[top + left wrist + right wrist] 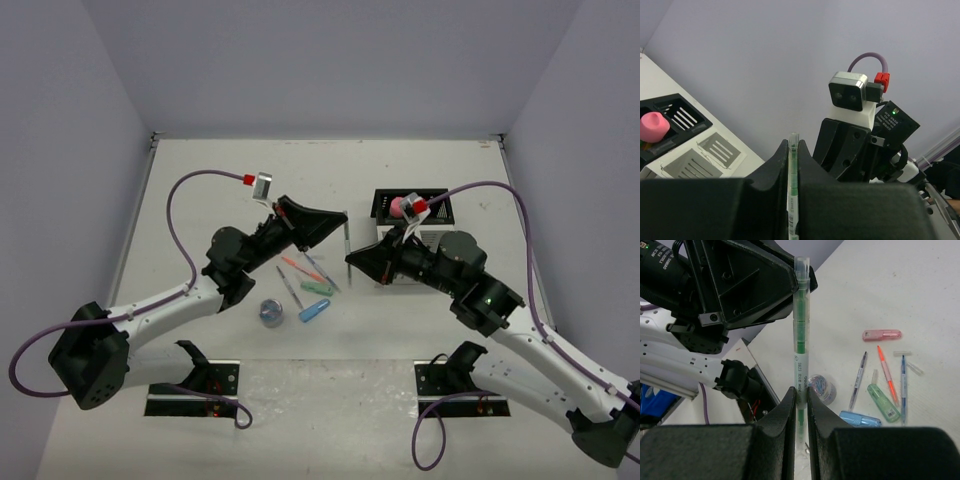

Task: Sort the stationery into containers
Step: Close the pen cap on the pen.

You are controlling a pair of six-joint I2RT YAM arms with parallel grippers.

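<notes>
The top camera is looking down from behind. Wrist cameras are peering closely along the left pincer (794, 146) and right pincer (800, 393), facing each other, sharing the green pen (800, 335).

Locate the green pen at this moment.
In the top view, the green pen is held mid-table between the arms, one end in the jaws of the left gripper, the right gripper holding it partway along, left of the black organiser.

1. Green pen (801, 335): clear barrel, off the table, pinched by both grippers.
2. Thin pens (297, 267), mint capsule (317, 287), blue capsule (314, 311), roll (271, 312): loose, clustered.
3. Black box (687, 117): pink piece (654, 126) in one compartment.
</notes>
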